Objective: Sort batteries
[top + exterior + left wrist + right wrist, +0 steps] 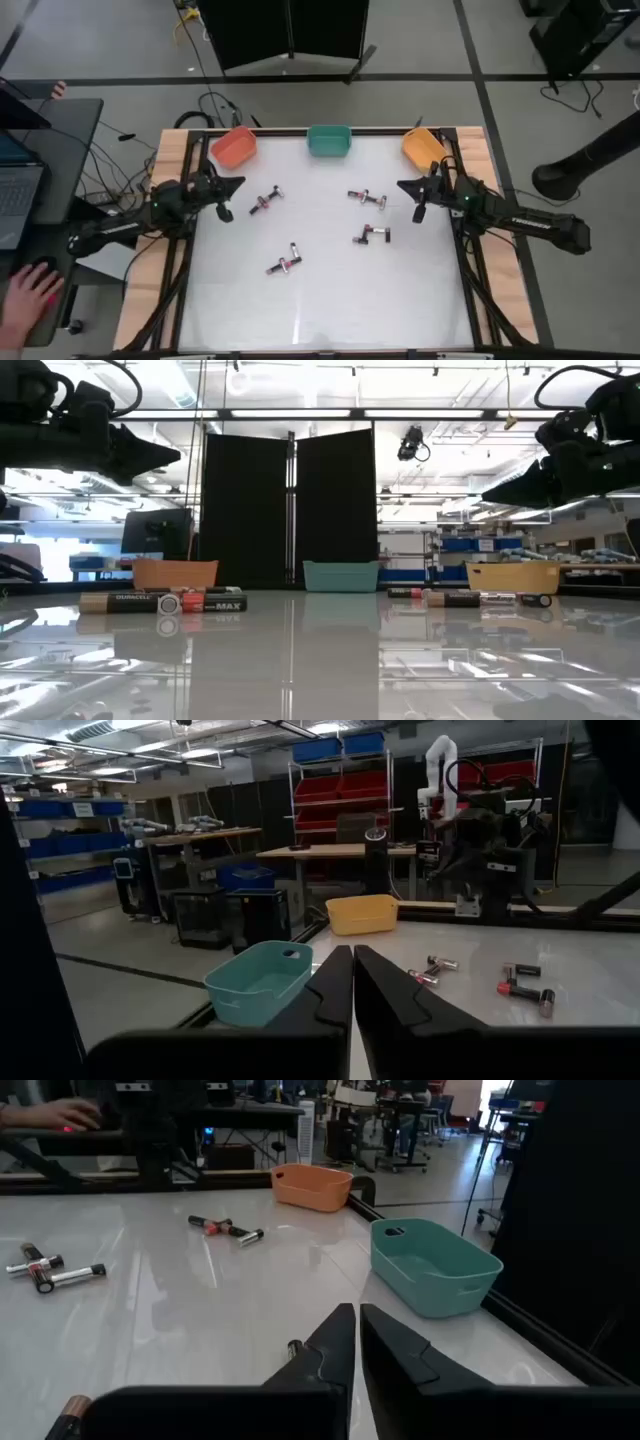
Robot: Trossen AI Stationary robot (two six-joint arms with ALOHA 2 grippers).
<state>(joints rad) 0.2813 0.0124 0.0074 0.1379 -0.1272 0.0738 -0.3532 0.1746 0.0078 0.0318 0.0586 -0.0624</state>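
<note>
Judged by how things lie, sorting has not begun: every battery in view is loose on the worktop, and no battery shows in any bin, though the high view is too coarse to rule one out.

Taking the teal bin at the far edge's middle as the landmark, and going near to far:

Nearest the front, well short of the teal bin and a little to its left, lies one battery cluster. Farther back, on the bin's right, sits a second cluster. Closer again to the bin are two more, one on its left and one on its right.

The left claw hangs over the worktop's left side, fingers pinched together on nothing. The right claw does likewise on the right side, also closed and empty.

Flanking the teal bin along the far edge stand the orange bin and the yellow bin. All four clusters remain to be picked and binned.
</note>
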